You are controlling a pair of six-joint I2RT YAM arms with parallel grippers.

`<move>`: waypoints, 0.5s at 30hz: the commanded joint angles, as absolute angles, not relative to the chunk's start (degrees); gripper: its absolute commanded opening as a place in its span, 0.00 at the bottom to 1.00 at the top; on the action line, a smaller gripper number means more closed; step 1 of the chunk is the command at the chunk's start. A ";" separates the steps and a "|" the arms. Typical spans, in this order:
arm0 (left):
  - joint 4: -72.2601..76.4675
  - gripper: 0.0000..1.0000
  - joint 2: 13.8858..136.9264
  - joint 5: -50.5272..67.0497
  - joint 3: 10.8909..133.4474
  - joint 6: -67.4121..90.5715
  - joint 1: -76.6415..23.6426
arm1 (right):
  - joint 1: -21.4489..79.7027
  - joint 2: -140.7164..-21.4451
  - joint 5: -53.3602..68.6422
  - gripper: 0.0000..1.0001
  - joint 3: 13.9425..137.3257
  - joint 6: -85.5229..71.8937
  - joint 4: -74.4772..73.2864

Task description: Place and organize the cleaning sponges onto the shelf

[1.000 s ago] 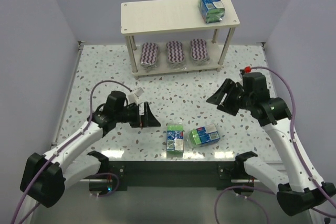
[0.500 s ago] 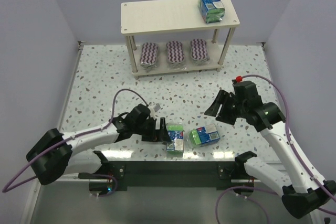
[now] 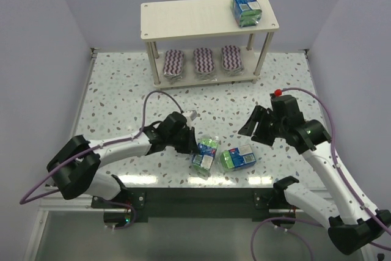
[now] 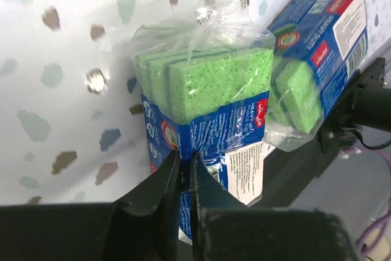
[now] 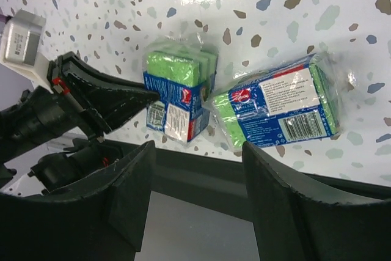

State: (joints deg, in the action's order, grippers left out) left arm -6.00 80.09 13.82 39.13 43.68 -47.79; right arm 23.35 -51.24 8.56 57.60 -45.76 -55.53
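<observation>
Green-and-blue pack [image 3: 205, 154]: on the table [image 3: 122, 84] near its front edge, wrapper pinched in your left gripper [image 4: 183, 164], jaws narrow. Second pack [image 3: 238, 158]: just beside it. Your right gripper [image 3: 253, 132]: above, wide, empty. Third pack [image 3: 246, 7]: right end of the shelf [image 3: 195, 19] top. Three striped pads [image 3: 203, 61]: lower board.

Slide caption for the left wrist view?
Left hand pinching the wrap of a green sponge pack, second pack beside it on the speckled table.
</observation>
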 commanded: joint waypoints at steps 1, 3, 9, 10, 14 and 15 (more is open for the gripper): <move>-7.20 0.07 81.99 9.67 45.60 35.35 -45.89 | 23.64 -51.50 8.70 0.62 57.22 -45.09 -52.91; -7.56 0.04 84.97 10.02 48.94 30.69 -43.34 | 23.64 -52.38 8.96 0.62 57.04 -45.18 -51.95; -7.82 0.24 92.53 15.90 58.43 23.39 -35.95 | 23.64 -53.79 8.96 0.61 56.95 -44.91 -49.31; -8.78 0.47 93.85 16.60 61.58 22.51 -35.51 | 23.64 -54.05 8.88 0.62 56.87 -45.00 -48.78; -15.72 0.68 96.94 17.50 65.39 19.69 -35.42 | 23.64 -54.40 8.70 0.62 56.78 -44.91 -48.16; -16.43 0.70 95.73 16.01 65.13 20.12 -35.42 | 23.64 -54.49 8.61 0.62 56.78 -44.91 -48.08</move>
State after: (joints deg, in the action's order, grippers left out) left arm -11.35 96.62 15.09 62.96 24.05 -35.07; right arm 23.35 -54.39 8.58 56.86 -45.76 -50.76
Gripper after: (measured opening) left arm 0.683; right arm 0.617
